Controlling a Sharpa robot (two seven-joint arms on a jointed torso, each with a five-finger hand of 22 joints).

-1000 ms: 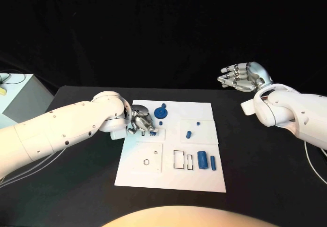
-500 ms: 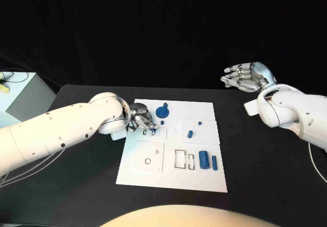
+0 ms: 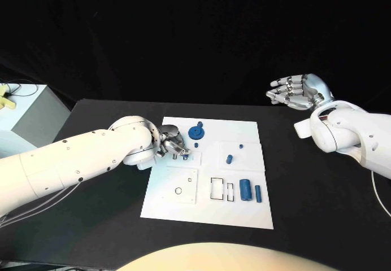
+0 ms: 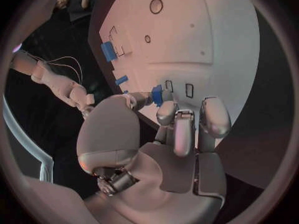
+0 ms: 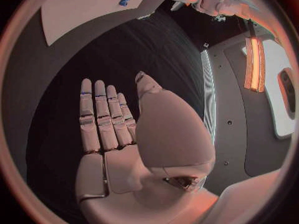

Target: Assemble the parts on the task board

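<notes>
Flat white task board (image 3: 213,210) on matte black desk (image 3: 326,197), left hand (image 3: 170,144) at its far-left part, fingers (image 4: 177,127) pinching small blue part (image 4: 156,95), blue cylinder (image 3: 245,190) near-right, right hand (image 3: 298,90) raised far right, fingers spread, empty.

I see the black table (image 3: 317,197) carrying the white task board (image 3: 208,212), lying flat at its middle.

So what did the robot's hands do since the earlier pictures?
Not much. The left hand stays at the white board's far left part, pinching a small blue piece. The right hand stays raised and open off to the side. The other blue pieces haven't moved.
</notes>
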